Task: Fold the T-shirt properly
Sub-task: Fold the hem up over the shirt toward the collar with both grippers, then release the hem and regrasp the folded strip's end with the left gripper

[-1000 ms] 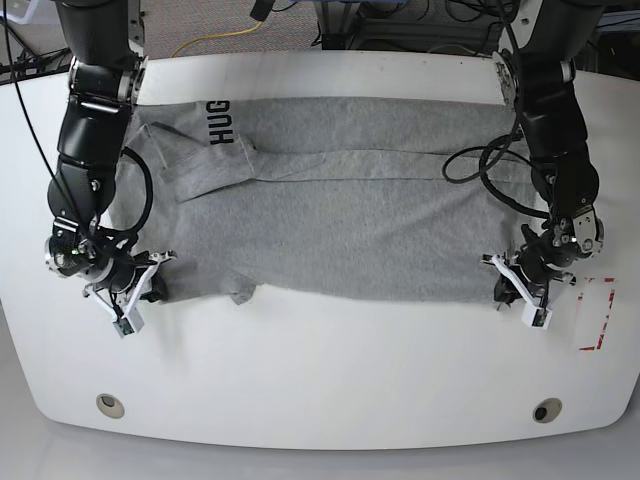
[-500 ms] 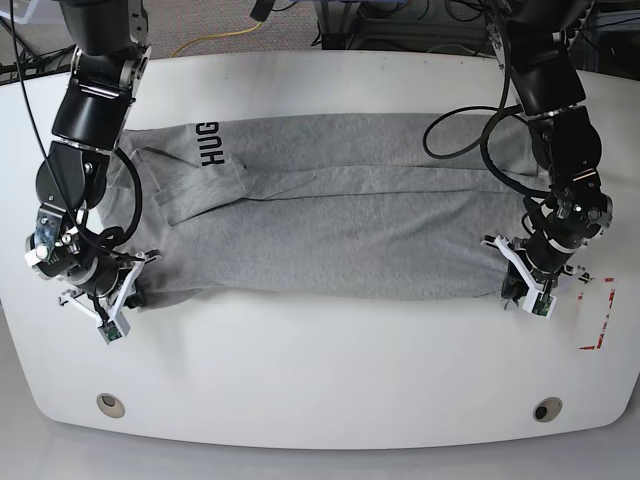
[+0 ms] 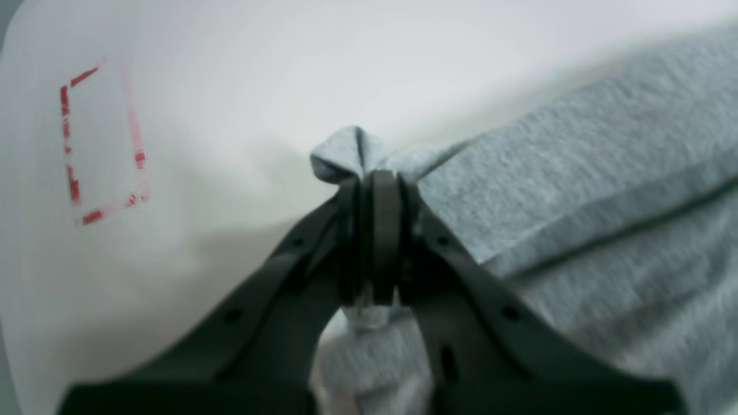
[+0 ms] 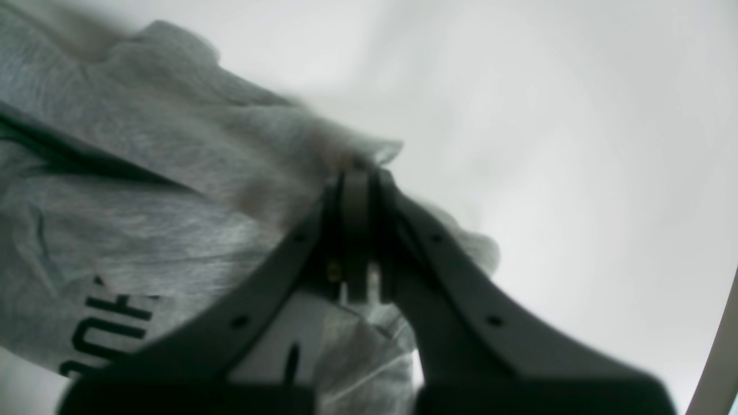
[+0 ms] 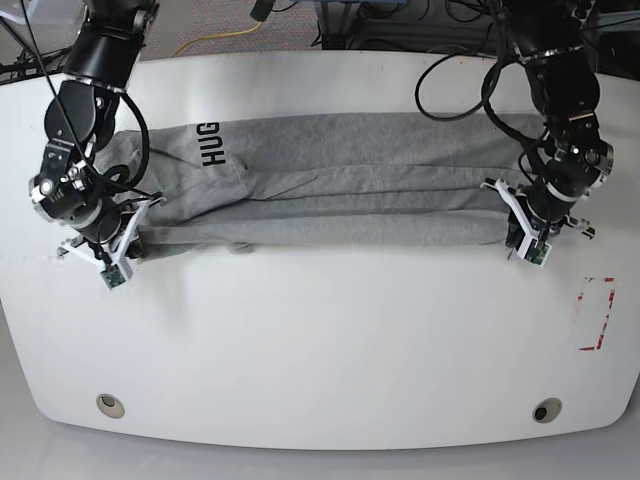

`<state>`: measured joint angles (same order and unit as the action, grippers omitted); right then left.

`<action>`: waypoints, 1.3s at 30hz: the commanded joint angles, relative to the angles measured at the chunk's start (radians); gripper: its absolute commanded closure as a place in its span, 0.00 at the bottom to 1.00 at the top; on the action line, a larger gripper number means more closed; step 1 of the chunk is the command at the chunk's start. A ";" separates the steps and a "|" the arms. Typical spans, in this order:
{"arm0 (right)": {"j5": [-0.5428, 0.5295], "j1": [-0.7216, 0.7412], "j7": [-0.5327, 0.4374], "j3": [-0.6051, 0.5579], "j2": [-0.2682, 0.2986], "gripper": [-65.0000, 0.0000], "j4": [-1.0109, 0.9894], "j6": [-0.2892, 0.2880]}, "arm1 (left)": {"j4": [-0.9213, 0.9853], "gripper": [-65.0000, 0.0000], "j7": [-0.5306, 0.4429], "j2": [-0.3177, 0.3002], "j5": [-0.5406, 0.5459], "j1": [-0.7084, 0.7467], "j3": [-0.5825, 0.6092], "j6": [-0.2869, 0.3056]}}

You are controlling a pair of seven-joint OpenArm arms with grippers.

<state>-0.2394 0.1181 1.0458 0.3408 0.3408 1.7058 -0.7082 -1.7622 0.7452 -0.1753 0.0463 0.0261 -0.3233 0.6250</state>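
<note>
The light grey T-shirt (image 5: 350, 170) lies stretched left to right across the white table (image 5: 320, 340), doubled into a narrow band, with black letters (image 5: 213, 145) near its left end. My left gripper (image 5: 527, 236) is at the band's right end, shut on a bunched corner of cloth; the left wrist view shows its jaws (image 3: 377, 178) pinching the T-shirt (image 3: 576, 173). At the band's left end my right gripper (image 5: 122, 248) is shut on the cloth too. In the right wrist view its jaws (image 4: 357, 173) clamp the T-shirt (image 4: 173, 190) beside the black letters (image 4: 109, 328).
A red taped rectangle (image 5: 597, 315) marks the table at the right, also visible from the left wrist (image 3: 101, 141). Two round holes (image 5: 110, 404) (image 5: 546, 410) sit near the front edge. Cables (image 5: 230, 35) lie behind the table.
Both grippers have moved toward the back of the table with the shirt's near edge. The shirt now covers a narrower strip from front to back.
</note>
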 commanded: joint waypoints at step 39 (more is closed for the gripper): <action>0.004 -0.351 0.092 0.360 -0.227 0.31 0.251 0.010 | -0.141 1.00 -0.009 -0.008 0.007 0.341 -0.003 -0.006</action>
<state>-0.2306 -0.2378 1.1416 0.6289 0.1265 1.8912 -0.7006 -1.8862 0.7544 -0.1730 0.0456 0.3691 -0.3222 0.6250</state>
